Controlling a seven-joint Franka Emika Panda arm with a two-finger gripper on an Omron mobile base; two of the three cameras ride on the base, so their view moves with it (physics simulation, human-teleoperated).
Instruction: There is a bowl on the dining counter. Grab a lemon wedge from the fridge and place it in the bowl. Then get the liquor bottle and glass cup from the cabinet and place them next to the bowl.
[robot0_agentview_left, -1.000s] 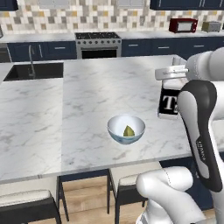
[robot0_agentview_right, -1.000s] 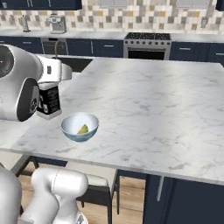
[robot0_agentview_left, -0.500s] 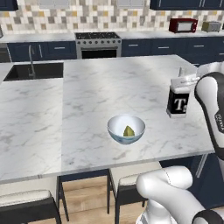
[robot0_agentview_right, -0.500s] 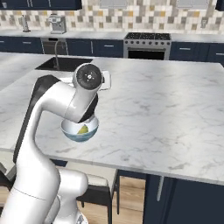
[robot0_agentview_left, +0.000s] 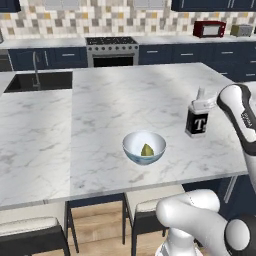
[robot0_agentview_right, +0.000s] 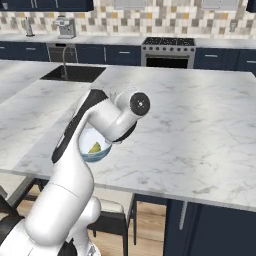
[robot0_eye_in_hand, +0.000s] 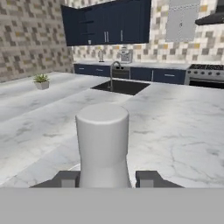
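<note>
A robot arm holds a liquor bottle (robot0_agentview_left: 196, 121) upright at the right side of the marble tabletop (robot0_agentview_left: 100, 110), its base at or just above the surface, near a white bowl (robot0_agentview_left: 144, 147) that already carries a lemon wedge (robot0_agentview_left: 146, 149). The gripper (robot0_eye_in_hand: 105, 178) grips the bottle by its pale neck, a finger pressed to each side and the jaws partly closed around it, a hold that keeps the bottle vertical so it can stand beside the bowl. From the right base view the arm's elbow crosses in front of the bowl. The lemon step looks done; the bottle's placing appears under way, and the glass cup seems yet to be fetched.
</note>
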